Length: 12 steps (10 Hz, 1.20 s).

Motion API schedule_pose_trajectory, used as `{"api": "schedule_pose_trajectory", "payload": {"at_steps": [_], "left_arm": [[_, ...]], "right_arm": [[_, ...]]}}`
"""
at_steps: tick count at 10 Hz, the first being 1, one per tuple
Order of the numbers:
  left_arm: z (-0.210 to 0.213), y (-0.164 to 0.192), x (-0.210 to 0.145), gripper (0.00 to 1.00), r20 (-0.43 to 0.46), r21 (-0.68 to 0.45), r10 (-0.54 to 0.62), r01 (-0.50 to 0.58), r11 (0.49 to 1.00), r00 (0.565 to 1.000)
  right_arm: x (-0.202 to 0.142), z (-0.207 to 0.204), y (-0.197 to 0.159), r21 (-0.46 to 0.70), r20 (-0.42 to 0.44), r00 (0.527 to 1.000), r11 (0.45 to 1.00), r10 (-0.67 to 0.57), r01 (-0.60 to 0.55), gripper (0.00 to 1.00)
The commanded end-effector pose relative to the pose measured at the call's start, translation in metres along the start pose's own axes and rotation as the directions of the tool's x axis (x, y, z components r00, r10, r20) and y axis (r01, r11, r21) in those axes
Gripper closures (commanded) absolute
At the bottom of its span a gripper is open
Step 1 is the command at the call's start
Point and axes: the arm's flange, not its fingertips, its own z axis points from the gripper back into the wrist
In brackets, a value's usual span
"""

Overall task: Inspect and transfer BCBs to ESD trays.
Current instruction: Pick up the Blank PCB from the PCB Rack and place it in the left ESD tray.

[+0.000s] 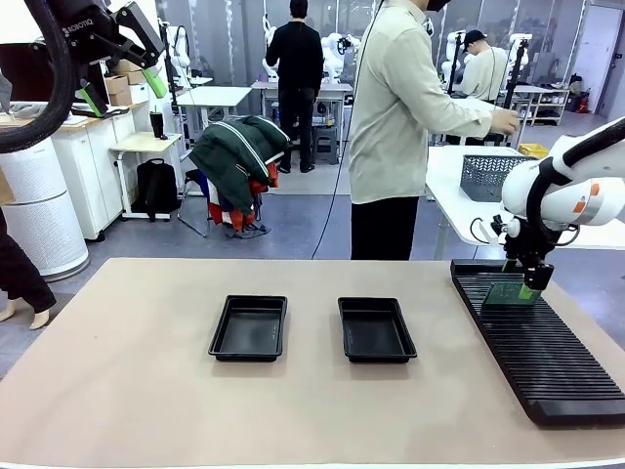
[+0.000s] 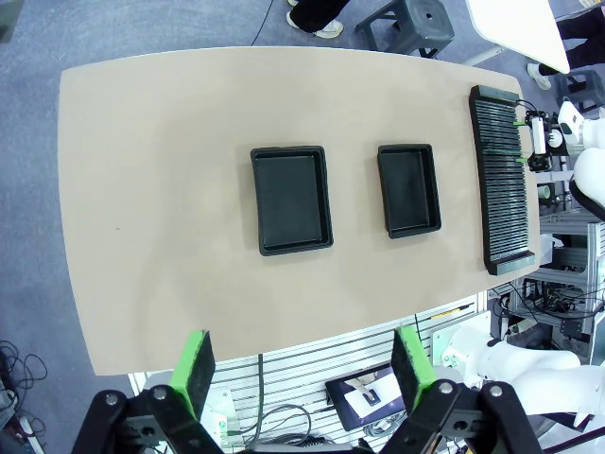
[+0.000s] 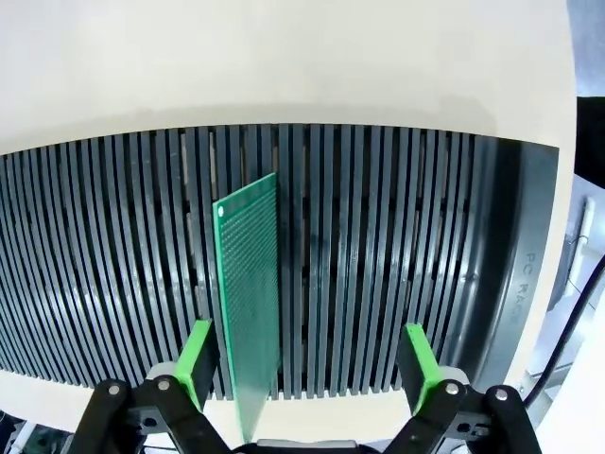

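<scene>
Claws both released. Right claw (image 1: 525,281) has its jaws wide and hangs over the rack (image 1: 557,371), close to the rack's far end. One BCB (image 3: 248,303) stands on edge in a rack slot and rises between this claw's fingers (image 3: 198,364). It sits close beside one green pad, with a clear gap to the other pad. Can't tell if it touches the near pad; it is not clamped. In the front view the same BCB (image 1: 509,293) is upright in the rack, broad face toward the camera, right under the claw. From there the rack's dark ribbed slots run on to its near end.

Left claw (image 1: 124,91) has its jaws wide and grips nothing. It is raised high, well apart from the rack, out past the trays. Its wrist view looks down on the rack (image 2: 501,189) and both trays.

First ESD tray (image 1: 376,330) lies flat on the table (image 1: 127,391), near the rack's long side that faces the robot's left. Second ESD tray (image 1: 249,327) lies beside the first, farther from the rack, with its long sides parallel to the first's. The two trays do not touch each other or the rack.

Person (image 1: 400,117) stands beyond the rack's far end, off the table, one arm reaching out over a white table behind the rack that carries a grey mesh basket (image 1: 498,176).
</scene>
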Motion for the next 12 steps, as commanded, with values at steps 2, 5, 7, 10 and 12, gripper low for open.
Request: {"api": "schedule_pose_trajectory", "payload": {"at_steps": [2,5,7,10,12], "left_arm": [[-0.001,0.001,0.0,0.0,-0.002,0.0,0.002,-0.002,1.0,1.0],[-0.001,0.001,0.0,0.0,-0.002,0.0,0.002,-0.002,1.0,1.0],[-0.001,0.001,0.0,0.0,-0.002,0.0,0.002,-0.002,1.0,1.0],[-0.001,0.001,0.0,0.0,-0.002,0.0,0.002,-0.002,1.0,1.0],[-0.001,0.001,0.0,0.0,-0.002,0.0,0.002,-0.002,1.0,1.0]], "right_arm": [[0.0,0.0,0.0,0.0,0.0,1.0,1.0,0.0,0.0,0.0],[0.0,0.0,0.0,0.0,0.0,1.0,1.0,0.0,0.0,0.0],[-0.001,-0.001,0.0,-0.001,0.006,1.0,1.0,-0.001,0.001,0.0],[-0.005,0.002,0.006,-0.027,0.027,0.999,0.999,0.037,-0.036,0.0],[-0.005,0.003,0.009,-0.025,0.036,0.998,0.999,0.045,-0.044,0.0]]}}
